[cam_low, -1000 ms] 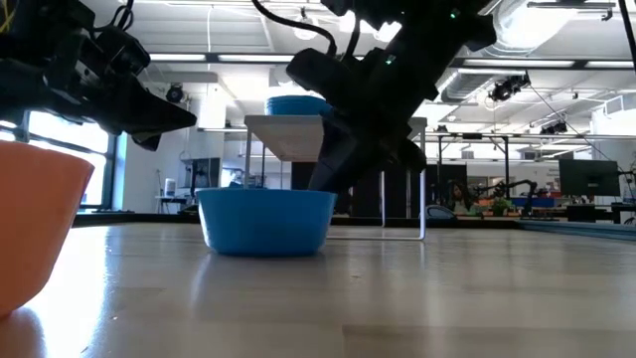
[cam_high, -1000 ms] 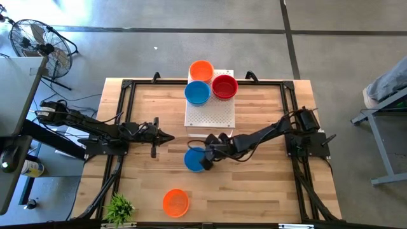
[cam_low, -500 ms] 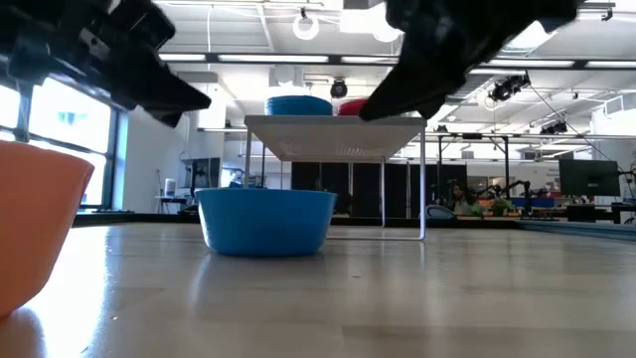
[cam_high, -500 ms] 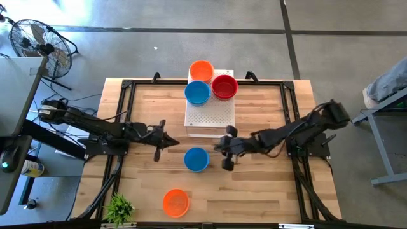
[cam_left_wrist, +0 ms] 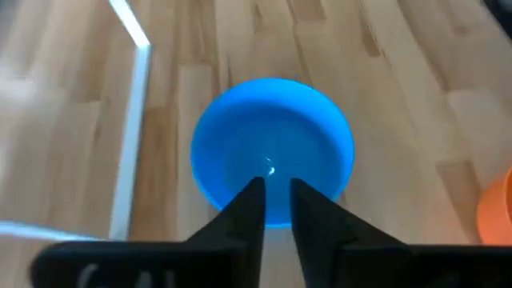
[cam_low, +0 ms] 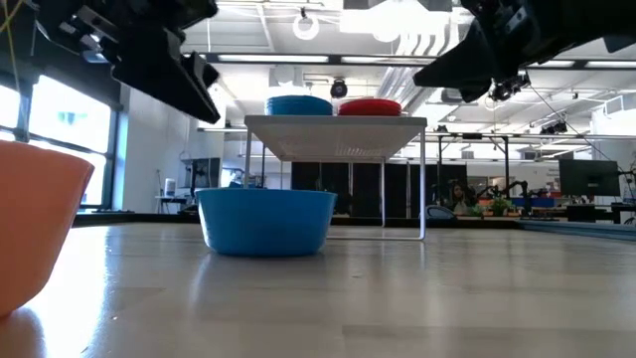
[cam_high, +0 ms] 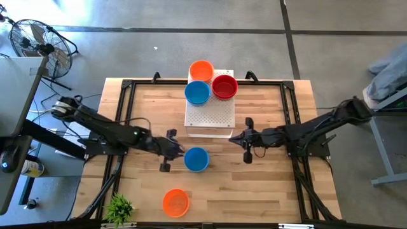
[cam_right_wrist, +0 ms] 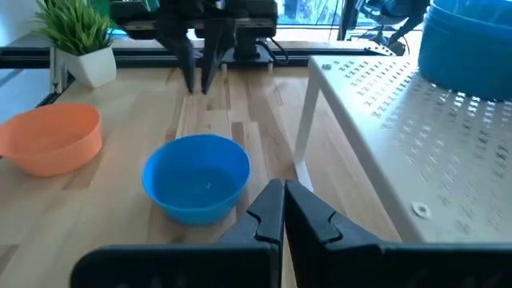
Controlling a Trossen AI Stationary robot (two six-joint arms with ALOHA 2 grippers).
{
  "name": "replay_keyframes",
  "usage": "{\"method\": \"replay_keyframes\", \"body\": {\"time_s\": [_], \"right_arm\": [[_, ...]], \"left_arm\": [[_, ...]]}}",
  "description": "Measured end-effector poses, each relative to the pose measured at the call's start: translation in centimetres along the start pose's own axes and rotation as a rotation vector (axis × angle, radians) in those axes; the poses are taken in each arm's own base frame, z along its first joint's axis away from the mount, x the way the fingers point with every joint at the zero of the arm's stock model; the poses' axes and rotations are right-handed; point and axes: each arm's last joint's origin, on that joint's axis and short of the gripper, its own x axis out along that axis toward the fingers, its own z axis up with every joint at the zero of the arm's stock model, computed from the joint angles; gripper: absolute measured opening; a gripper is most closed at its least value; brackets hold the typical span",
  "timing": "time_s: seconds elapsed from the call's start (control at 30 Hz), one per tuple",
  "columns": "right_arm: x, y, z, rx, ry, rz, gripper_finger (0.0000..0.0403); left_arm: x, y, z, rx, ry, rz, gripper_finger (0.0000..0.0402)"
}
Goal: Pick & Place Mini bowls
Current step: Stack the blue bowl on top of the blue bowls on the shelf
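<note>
A blue mini bowl (cam_high: 196, 159) (cam_left_wrist: 272, 164) (cam_right_wrist: 197, 176) stands upright on its base on the wooden table. An orange bowl (cam_high: 175, 202) stands nearer the near edge. On the raised white board (cam_high: 210, 113) sit an orange bowl (cam_high: 201, 70), a blue bowl (cam_high: 197, 93) and a red bowl (cam_high: 224, 86). My left gripper (cam_high: 180, 152) (cam_left_wrist: 276, 204) hovers at the left rim of the blue table bowl, its fingers a narrow gap apart, touching nothing. My right gripper (cam_high: 233, 137) (cam_right_wrist: 283, 204) is shut, to the right of that bowl and clear of it.
The white perforated board stands on thin legs (cam_low: 422, 184) behind the blue bowl. A small potted plant (cam_high: 119, 208) sits at the near left corner. A black frame (cam_high: 127, 86) runs around the table's edge. Bare wood lies between the bowl and the right gripper.
My right gripper has left the blue bowl, risen and drawn back toward the table's right edge. My left gripper has moved right and toward the near edge, up to the bowl's left rim. The blue bowl has stayed in place on the table.
</note>
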Motion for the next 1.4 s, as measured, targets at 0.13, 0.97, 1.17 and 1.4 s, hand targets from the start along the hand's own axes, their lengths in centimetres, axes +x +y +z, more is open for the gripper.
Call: {"method": "replay_keyframes", "body": {"time_s": [0.13, 0.97, 1.17, 1.4], "right_arm": [[-0.7, -0.3, -0.5, -0.001, -0.007, 0.001, 0.0002], [-0.8, -0.3, -1.1, -0.051, 0.027, 0.009, 0.0001], [-0.8, -0.3, -1.1, -0.054, 0.027, 0.009, 0.0001], [-0.8, -0.4, -1.2, -0.059, 0.042, 0.007, 0.0001]], "left_arm": [[1.7, -0.6, 1.5, 0.015, 0.086, -0.025, 0.0094], [8.7, -4.4, 0.9, 0.204, 0.451, -0.044, 0.011], [8.6, -4.5, 1.0, 0.215, 0.446, -0.091, 0.0011], [4.5, -3.6, 3.2, 0.118, 0.433, -0.102, 0.0005]]}}
